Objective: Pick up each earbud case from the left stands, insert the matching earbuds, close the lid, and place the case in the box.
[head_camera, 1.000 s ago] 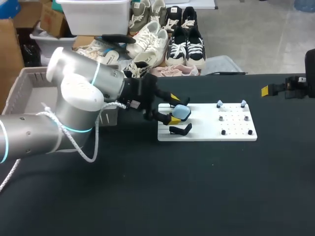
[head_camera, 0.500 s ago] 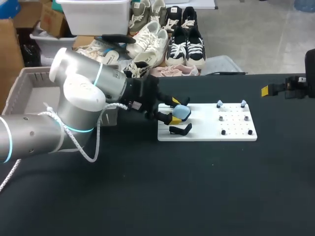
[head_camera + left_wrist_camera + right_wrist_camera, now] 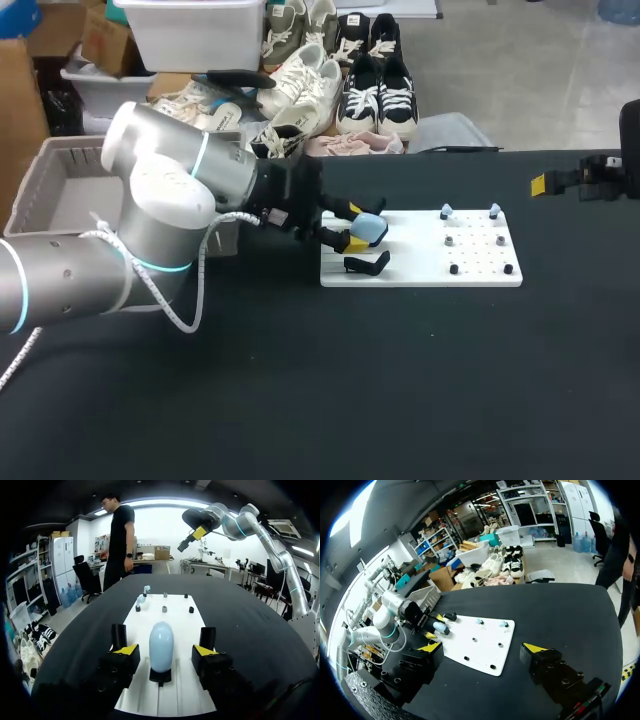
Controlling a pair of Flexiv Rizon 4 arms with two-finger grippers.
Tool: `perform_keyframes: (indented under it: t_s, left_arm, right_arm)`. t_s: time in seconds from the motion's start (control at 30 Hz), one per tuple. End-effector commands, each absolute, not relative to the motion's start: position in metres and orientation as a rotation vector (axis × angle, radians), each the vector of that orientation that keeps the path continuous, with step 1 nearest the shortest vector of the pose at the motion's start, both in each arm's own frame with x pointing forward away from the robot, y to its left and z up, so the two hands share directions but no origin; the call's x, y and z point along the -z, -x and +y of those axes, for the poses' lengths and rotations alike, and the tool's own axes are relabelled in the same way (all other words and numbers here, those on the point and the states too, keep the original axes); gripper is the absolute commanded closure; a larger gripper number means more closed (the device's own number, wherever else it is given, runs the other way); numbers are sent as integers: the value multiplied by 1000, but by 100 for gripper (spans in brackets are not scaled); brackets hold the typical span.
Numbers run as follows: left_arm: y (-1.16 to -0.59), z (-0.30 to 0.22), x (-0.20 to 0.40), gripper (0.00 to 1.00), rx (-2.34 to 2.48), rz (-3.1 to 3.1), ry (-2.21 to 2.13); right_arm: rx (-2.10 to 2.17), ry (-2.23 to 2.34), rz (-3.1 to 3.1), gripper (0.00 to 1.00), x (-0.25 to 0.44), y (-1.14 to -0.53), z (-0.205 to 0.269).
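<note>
A light blue earbud case (image 3: 370,230) stands upright on a black stand at the left end of the white board (image 3: 420,262). My left gripper (image 3: 353,226) straddles it. In the left wrist view the case (image 3: 161,646) sits between the yellow-tipped fingers (image 3: 125,651), with a gap showing on each side, so the gripper is open. Two pale blue earbuds (image 3: 446,212) (image 3: 494,211) sit on pegs at the board's far right. My right gripper (image 3: 543,184) hovers open far to the right, away from the board (image 3: 475,642).
A second black stand (image 3: 368,264) on the board, just in front of the case, holds nothing. Several small black pegs (image 3: 455,268) dot the board's right half. A grey basket (image 3: 60,190) stands at the table's left edge behind my left arm.
My left gripper's fingers have drawn closer together around the case. The right arm has not moved.
</note>
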State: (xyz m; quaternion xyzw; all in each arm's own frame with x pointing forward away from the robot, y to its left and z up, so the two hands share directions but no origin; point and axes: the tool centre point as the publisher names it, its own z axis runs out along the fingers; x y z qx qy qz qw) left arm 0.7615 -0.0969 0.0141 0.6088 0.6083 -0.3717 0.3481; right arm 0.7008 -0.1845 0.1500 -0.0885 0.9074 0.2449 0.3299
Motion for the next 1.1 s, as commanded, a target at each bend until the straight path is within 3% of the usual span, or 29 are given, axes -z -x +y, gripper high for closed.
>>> perform_keyframes:
  t_s: [0.03,0.27,1.1]
  left_arm:
    - [-763,-97,-12,34,964,1583,-1569]
    - [-764,-96,-12,41,963,1585,-1564]
    - [-767,-97,-10,51,978,1591,-1551]
  right_arm:
    - [-645,235,2372,0,-149,-701,-185]
    - [-645,235,2372,0,-149,-701,-185]
    - [-645,235,2372,0,-149,-701,-185]
